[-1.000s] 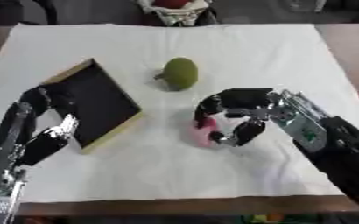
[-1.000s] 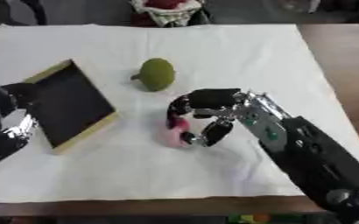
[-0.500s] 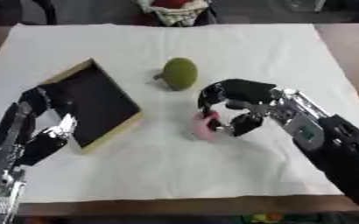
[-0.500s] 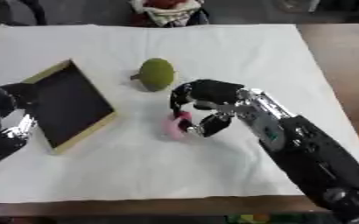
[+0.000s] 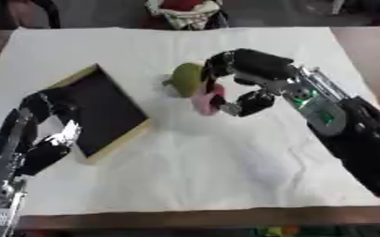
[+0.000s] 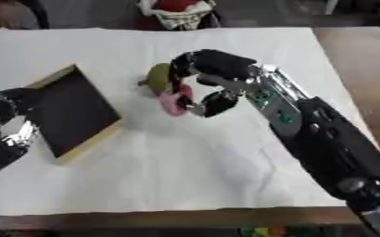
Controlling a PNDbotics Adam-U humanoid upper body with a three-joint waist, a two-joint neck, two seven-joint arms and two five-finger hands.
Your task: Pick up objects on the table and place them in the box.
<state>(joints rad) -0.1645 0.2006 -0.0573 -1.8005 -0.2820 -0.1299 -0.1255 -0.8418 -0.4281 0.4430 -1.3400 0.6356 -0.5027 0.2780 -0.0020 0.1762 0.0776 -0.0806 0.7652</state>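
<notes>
My right hand is shut on a small pink object, holding it well above the white cloth. The pink object hangs right beside a green pear-shaped fruit that lies on the cloth at mid-table. To the left lies the box, a shallow tray with a black inside and a light wooden rim, set askew. My left hand rests at the box's lower left edge with its fingers relaxed, holding nothing.
A white cloth covers the table, with bare wood showing at the right. At the far edge stands a bundle with something red in it.
My right hand has lifted the pink object and carried it up and to the left, from the middle of the cloth to beside the green fruit. The left hand stays put.
</notes>
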